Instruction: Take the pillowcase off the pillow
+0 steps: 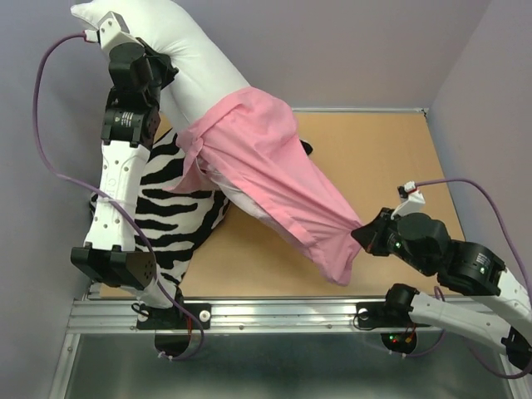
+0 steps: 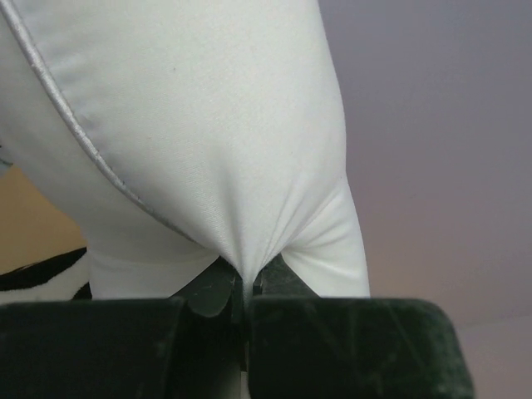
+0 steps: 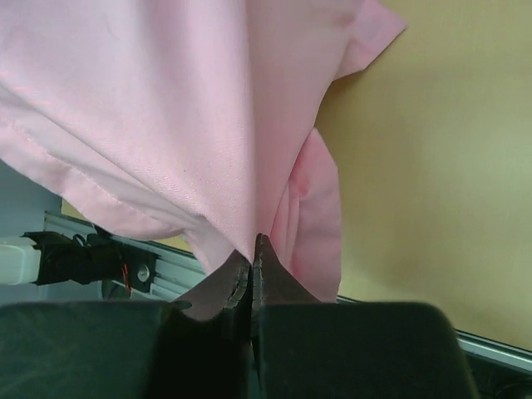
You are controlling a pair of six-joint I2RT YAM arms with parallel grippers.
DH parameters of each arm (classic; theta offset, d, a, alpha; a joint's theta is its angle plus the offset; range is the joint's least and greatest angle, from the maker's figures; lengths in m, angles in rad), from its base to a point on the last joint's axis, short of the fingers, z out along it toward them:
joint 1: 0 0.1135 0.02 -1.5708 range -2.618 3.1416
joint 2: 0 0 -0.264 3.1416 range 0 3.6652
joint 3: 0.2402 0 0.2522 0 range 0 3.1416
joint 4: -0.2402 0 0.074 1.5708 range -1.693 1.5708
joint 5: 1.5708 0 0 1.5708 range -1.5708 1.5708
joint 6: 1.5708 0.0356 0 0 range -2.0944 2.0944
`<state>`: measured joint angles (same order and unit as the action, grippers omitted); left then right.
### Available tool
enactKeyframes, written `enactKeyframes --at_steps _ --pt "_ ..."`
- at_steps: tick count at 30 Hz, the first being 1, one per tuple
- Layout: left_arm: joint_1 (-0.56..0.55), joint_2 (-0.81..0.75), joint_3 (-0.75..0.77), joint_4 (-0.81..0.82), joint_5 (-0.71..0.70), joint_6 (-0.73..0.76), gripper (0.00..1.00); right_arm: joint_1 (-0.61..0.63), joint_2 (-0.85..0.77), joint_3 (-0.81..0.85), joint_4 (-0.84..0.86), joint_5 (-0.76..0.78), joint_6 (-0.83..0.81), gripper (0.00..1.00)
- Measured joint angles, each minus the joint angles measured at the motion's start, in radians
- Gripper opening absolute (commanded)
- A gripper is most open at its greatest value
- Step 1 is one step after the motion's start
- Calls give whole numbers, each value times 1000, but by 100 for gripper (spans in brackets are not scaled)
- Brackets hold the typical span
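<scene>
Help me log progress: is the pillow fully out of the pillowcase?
No, the pillowcase covers the lower part of the pillow; its upper end is bare.

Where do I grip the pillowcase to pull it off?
The limp lower end of the pillowcase, from the right, where the right gripper pinches it: it narrows and looks empty, while the left gripper holds the pillow opposite.

Bright even light, soft shadows, wrist views blurred at near edge
</scene>
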<state>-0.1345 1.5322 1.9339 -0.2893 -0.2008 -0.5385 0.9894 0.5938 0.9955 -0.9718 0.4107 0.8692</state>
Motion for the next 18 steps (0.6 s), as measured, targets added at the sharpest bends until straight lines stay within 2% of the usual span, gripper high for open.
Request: enactKeyframes --at_steps 7,18 --pt "9 11 -9 0 14 0 0 1 -23 134 -83 121 56 1" --pt "56 48 -10 -6 91 -16 0 2 -45 572 -187 200 15 1"
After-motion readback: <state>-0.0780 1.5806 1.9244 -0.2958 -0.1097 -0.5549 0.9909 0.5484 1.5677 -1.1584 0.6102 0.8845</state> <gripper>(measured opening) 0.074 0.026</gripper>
